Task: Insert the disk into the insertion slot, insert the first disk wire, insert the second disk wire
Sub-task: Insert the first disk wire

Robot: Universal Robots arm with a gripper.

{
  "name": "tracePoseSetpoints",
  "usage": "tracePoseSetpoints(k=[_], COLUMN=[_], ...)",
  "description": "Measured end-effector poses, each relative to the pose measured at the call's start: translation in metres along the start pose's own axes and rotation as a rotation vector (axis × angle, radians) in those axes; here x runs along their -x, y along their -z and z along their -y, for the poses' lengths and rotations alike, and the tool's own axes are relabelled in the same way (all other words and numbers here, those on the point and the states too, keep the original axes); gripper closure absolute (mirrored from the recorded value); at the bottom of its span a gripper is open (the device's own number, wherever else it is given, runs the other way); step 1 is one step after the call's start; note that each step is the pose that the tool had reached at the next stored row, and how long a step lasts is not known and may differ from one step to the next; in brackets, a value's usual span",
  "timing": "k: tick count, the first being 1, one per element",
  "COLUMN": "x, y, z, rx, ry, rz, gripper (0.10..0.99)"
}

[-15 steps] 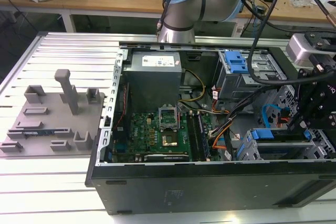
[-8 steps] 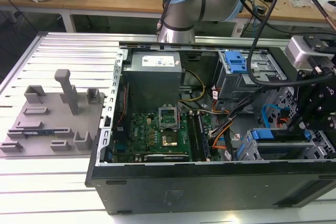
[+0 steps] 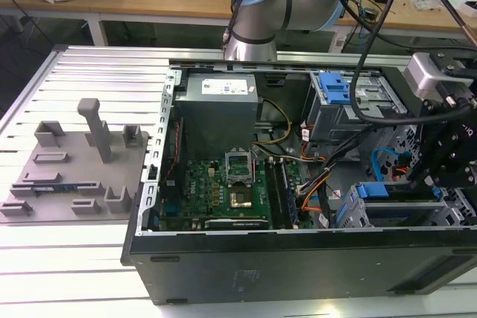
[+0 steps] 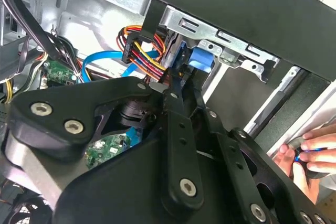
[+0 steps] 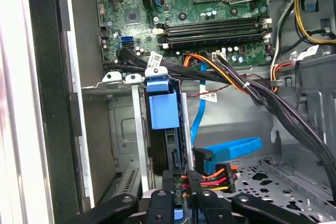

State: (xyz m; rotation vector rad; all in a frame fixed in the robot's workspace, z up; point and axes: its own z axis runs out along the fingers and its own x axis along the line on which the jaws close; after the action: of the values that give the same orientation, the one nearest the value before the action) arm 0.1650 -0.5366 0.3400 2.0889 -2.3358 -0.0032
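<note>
The disk stands edge-on in the insertion slot (image 5: 122,129), its blue carrier tab (image 5: 163,109) at the mouth; the exterior view shows the same blue tab (image 3: 372,190) in the low grey cage (image 3: 356,217) at the case's right. A black plug with red, yellow and orange wires (image 5: 212,180) sits at the disk's back. My gripper (image 5: 181,195) is part open at that plug, its black fingers (image 4: 170,103) a little apart beside the blue carrier (image 4: 199,59). A blue flat cable (image 5: 233,148) with a black plug lies just beside it.
The open case lies on a white slatted table (image 3: 82,258). A taller cage with a blue latch (image 3: 335,88) stands behind the slot. The motherboard (image 3: 223,191) and a grey box (image 3: 218,106) fill the middle. A hand (image 4: 315,150) rests outside the case. A grey fixture tray (image 3: 71,176) lies at the exterior view's left.
</note>
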Motion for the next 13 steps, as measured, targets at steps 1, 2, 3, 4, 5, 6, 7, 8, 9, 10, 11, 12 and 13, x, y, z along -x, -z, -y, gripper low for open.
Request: tracePoseSetpoints(k=[1,2,3,4,5,6,7,8,9,10,11,12,13], x=[0.0,0.0,0.0,-0.0001,-0.0001,0.0,0.0,0.0001,0.0001,0.0001,0.0001,0.0001,0.0001], y=[0.0011,0.0026,0.0048,0.0085,0.0164,0.0229,0.0263,0.0286,0.0288,0.0287,0.0288,0.0291,0.0293], z=[0.0,0.0,0.0,0.0,-0.0001,-0.0001,-0.0002,-0.0002,-0.0002,-0.0002,-0.0002,-0.0002,-0.0001], rx=[0.0,0.0,0.0,0.0,0.0,0.0,0.0,0.0,0.0,0.0,0.0,0.0,0.0], ry=[0.0,0.0,0.0,0.0,0.0,0.0,0.0,0.0,0.0,0.0,0.0,0.0,0.0], rz=[0.0,-0.0002,-0.0001,0.0,-0.0001,-0.0001,-0.0002,-0.0002,0.0001,0.0002,0.0002,-0.0001,0.0], gripper=[0.847,0.847,0.847,0.847,0.847,0.847,0.847,0.847,0.847,0.847,0.847,0.847,0.847])
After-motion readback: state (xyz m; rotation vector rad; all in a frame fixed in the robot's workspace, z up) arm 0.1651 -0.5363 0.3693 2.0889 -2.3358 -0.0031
